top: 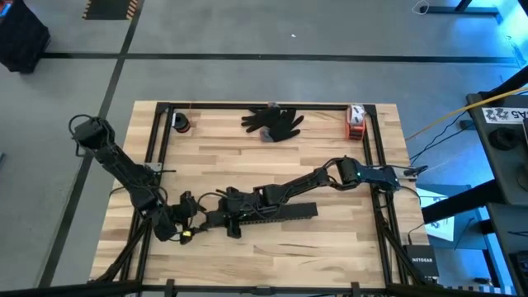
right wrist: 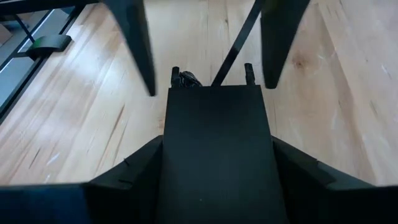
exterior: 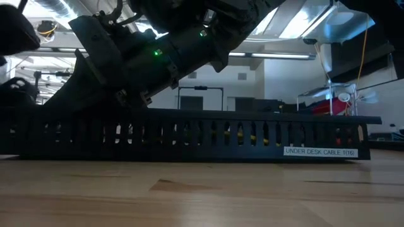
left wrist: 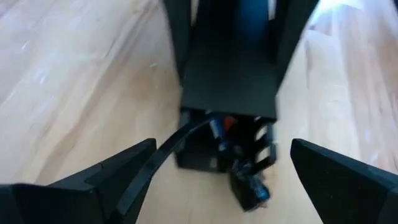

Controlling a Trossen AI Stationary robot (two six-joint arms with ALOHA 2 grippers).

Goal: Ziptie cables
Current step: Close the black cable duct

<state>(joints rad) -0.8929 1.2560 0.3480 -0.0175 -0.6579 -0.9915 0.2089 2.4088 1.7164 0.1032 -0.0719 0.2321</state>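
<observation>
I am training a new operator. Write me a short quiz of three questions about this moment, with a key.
1. True or false: the left end effector is open.
2. The right end effector holds: A) black gloves, B) the black slotted channel, C) an orange box.
3. Fill in: the cables show at the channel's ____ that faces the left end effector.
Key: 1 true; 2 B; 3 end.

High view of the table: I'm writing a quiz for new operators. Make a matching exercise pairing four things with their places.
1 black glove
2 red-and-white box
3 black slotted channel
4 right gripper

a closed on the channel's sides
b far right corner
c far edge, middle
d near half of the table

Pairs: 1-c; 2-b; 3-d; 4-a. The left gripper waits open at the channel's end.
</observation>
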